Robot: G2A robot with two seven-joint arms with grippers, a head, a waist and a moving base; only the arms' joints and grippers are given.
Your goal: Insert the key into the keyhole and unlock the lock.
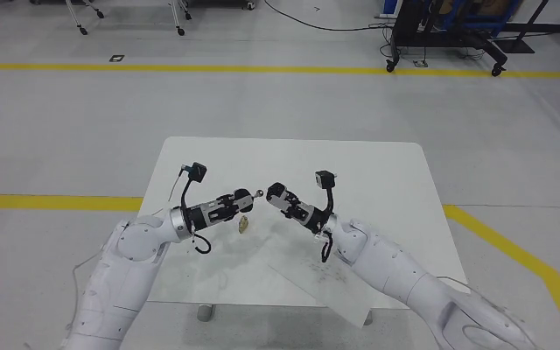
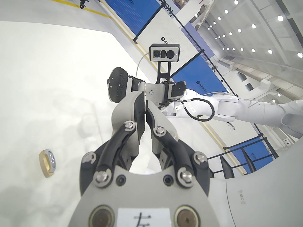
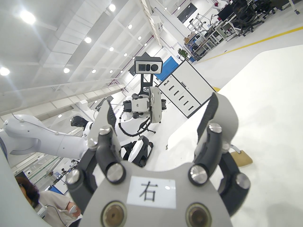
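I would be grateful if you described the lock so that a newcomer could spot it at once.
Start at the white table and find the gap near its middle where the left hand and right hand face each other. Just on the robot's side of the left hand's tip lies the lock, a small block whose brass colour stands out from the white surface.

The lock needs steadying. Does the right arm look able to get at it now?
Probably yes. The right gripper has its jaws open, and the lock lies alone on the table close by, with nothing between them.
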